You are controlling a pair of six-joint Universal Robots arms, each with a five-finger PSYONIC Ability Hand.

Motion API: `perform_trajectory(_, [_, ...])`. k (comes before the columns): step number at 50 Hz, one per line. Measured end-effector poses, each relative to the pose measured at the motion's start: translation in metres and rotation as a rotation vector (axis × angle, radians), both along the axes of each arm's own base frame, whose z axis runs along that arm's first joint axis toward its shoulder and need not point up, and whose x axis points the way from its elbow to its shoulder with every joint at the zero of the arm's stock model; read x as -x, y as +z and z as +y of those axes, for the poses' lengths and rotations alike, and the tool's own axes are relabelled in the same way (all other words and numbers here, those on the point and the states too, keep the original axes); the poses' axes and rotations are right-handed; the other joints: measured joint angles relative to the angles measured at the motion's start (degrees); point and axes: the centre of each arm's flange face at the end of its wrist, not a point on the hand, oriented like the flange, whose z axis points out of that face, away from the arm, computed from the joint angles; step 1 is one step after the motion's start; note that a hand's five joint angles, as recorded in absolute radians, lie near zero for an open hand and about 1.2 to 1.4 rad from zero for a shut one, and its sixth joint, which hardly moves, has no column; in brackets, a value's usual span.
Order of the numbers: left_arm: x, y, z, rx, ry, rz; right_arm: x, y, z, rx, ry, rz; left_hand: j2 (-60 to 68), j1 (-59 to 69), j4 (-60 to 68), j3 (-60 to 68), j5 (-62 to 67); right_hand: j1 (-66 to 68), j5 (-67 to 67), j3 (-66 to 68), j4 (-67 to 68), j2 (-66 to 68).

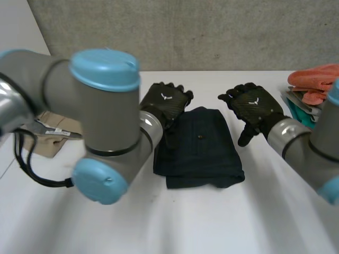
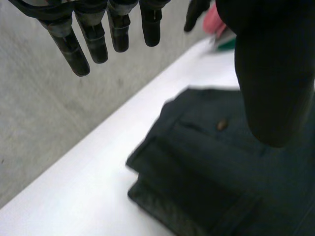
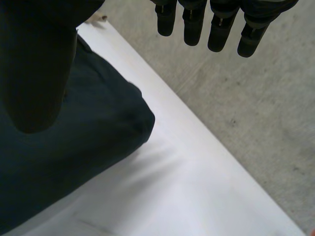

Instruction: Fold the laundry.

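A folded dark navy garment [image 1: 200, 148] lies on the white table [image 1: 212, 222] between my two hands. My left hand [image 1: 167, 101] hovers over the garment's far left corner, fingers straight and holding nothing. My right hand [image 1: 253, 108] hangs just beyond its far right corner, fingers spread and empty too. In the left wrist view the folded garment [image 2: 216, 167] lies below my left hand's fingers [image 2: 93, 34], a small button showing on it. The right wrist view has a rounded corner of the garment [image 3: 88, 132] beneath my right hand's fingers [image 3: 221, 24].
A stack of folded clothes [image 1: 312, 87] with an orange piece on top sits at the far right of the table. A beige garment [image 1: 50, 135] with a label lies at the left, partly behind my left arm. A grey wall stands behind the table.
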Motion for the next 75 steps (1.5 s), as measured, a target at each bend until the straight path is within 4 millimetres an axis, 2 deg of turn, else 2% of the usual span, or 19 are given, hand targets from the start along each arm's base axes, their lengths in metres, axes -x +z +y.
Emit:
perform_trajectory(2, [-0.004, 0.008, 0.004, -0.007, -0.021, 0.034, 0.002, -0.002, 0.01, 0.014, 0.006, -0.006, 0.0, 0.0, 0.0, 0.0, 0.0, 0.0, 0.0, 0.0, 0.0, 0.0])
perform_trajectory(6, [-0.014, 0.02, 0.007, -0.05, -0.071, 0.11, 0.004, -0.022, 0.037, 0.012, 0.055, -0.012, 0.0, 0.0, 0.0, 0.0, 0.0, 0.0, 0.0, 0.0, 0.0, 0.0])
perform_trajectory(12, [-0.025, 0.019, 0.003, -0.114, -0.104, 0.159, -0.003, -0.061, 0.069, -0.029, 0.161, -0.014, 0.0, 0.02, 0.0, 0.0, 0.0, 0.0, 0.0, 0.0, 0.0, 0.0])
perform_trajectory(15, [-0.027, 0.017, 0.0, -0.128, -0.103, 0.162, -0.005, -0.076, 0.073, -0.045, 0.191, -0.012, 0.0, 0.04, 0.0, 0.0, 0.0, 0.0, 0.0, 0.0, 0.0, 0.0])
perform_trajectory(20, [-0.028, 0.011, -0.004, -0.14, -0.095, 0.155, -0.012, -0.104, 0.063, -0.025, 0.211, 0.001, 0.0, 0.1, 0.0, 0.0, 0.0, 0.0, 0.0, 0.0, 0.0, 0.0])
perform_trajectory(23, [-0.028, 0.009, -0.005, -0.142, -0.093, 0.151, -0.015, -0.111, 0.053, 0.011, 0.205, 0.006, 0.0, 0.11, 0.0, 0.0, 0.0, 0.0, 0.0, 0.0, 0.01, 0.0])
perform_trajectory(28, [-0.028, 0.009, -0.006, -0.141, -0.091, 0.15, -0.02, -0.114, 0.035, 0.073, 0.177, 0.009, 0.0, 0.1, 0.0, 0.0, 0.0, 0.99, 0.38, 1.65, 1.37, 2.58])
perform_trajectory(36, [-0.028, 0.009, -0.008, -0.131, -0.088, 0.156, -0.026, -0.113, 0.017, 0.112, 0.152, 0.002, 0.0, 0.13, 0.0, 0.0, 0.0, 2.85, 3.04, 3.45, 3.03, 4.12])
perform_trajectory(39, [-0.028, 0.008, -0.009, -0.133, -0.087, 0.156, -0.03, -0.113, 0.01, 0.12, 0.151, -0.004, 0.0, 0.13, 0.0, 0.0, 0.0, 14.04, 10.38, 13.95, 13.52, 14.56])
perform_trajectory(42, [-0.028, 0.006, -0.008, -0.137, -0.087, 0.154, -0.034, -0.11, 0.002, 0.137, 0.151, -0.014, 0.0, 0.17, 0.0, 0.0, 0.0, 32.27, 26.88, 31.67, 31.14, 33.99])
perform_trajectory(44, [-0.028, 0.005, -0.008, -0.139, -0.087, 0.153, -0.037, -0.106, -0.004, 0.156, 0.15, -0.023, 0.0, 0.16, 0.0, 0.0, 0.01, 42.32, 41.11, 46.84, 46.53, 49.21])
perform_trajectory(46, [-0.028, 0.004, -0.008, -0.141, -0.087, 0.152, -0.04, -0.1, -0.012, 0.177, 0.147, -0.036, 0.0, 0.17, 0.0, 0.0, 0.0, 46.86, 48.19, 53.45, 54.37, 54.72])
perform_trajectory(52, [-0.028, 0.005, -0.008, -0.137, -0.088, 0.155, -0.047, -0.077, -0.036, 0.206, 0.126, -0.095, 0.0, 0.17, 0.0, 0.0, 0.0, 47.16, 48.68, 53.85, 55.75, 54.91])
perform_trajectory(59, [-0.027, 0.013, -0.009, -0.11, -0.091, 0.173, -0.043, -0.017, -0.074, 0.269, 0.088, -0.206, 0.01, 0.17, 0.0, 0.0, 0.0, 47.37, 48.67, 53.85, 56.37, 54.91])
perform_trajectory(61, [-0.027, 0.018, -0.009, -0.094, -0.095, 0.185, -0.027, 0.017, -0.096, 0.348, 0.05, -0.256, 0.01, 0.17, 0.0, 0.0, 0.0, 47.37, 48.67, 53.85, 56.5, 54.91])
perform_trajectory(66, [-0.024, 0.027, -0.008, -0.066, -0.107, 0.205, 0.013, 0.075, -0.134, 0.519, -0.006, -0.362, 0.01, 0.17, 0.0, 0.0, 0.0, 47.37, 48.67, 53.85, 56.55, 54.91])
perform_trajectory(67, [-0.024, 0.028, -0.008, -0.063, -0.109, 0.207, 0.018, 0.08, -0.137, 0.534, -0.01, -0.372, 0.01, 0.17, 0.0, 0.0, 0.0, 47.37, 48.67, 53.85, 56.59, 54.91])
perform_trajectory(70, [-0.022, 0.033, -0.006, -0.049, -0.118, 0.217, 0.06, 0.106, -0.166, 0.635, -0.058, -0.446, 0.01, 0.17, 0.0, 0.0, 0.0, 47.37, 48.67, 54.26, 56.78, 54.91])
perform_trajectory(75, [-0.017, 0.036, 0.001, -0.043, -0.141, 0.221, 0.125, 0.112, -0.206, 0.703, -0.132, -0.507, 0.01, 0.17, 0.0, 0.0, 0.0, 47.37, 48.67, 54.27, 56.78, 54.92])
